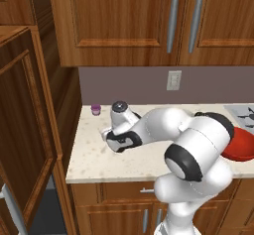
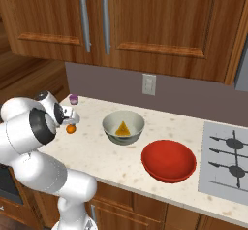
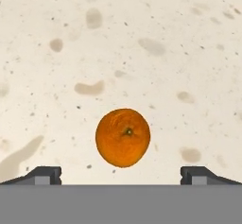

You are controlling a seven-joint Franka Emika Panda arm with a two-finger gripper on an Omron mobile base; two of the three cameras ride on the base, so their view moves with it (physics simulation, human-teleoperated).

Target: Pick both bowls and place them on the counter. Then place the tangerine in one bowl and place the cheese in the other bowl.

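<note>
Tangerine [image 3: 123,137] sits directly under my gripper [image 3: 121,173], jaws spread wide, nothing held
Fingertips [image 3: 45,175] stand one on each side of the fruit, apart from it; it rests on the speckled counter [image 3: 142,43], stem end facing me. From the right base view the tangerine [image 2: 70,129] lies near the counter's left end, just beside my hand, with the small purple cup [image 2: 73,98] behind it by the wall. Cream-grey bowl [image 2: 123,126] stands on the counter [image 2: 92,146] with the cheese [image 2: 122,128] wedge inside; red bowl [image 2: 168,160] sits beside it toward the stove [image 2: 227,158], with nothing in it
</note>
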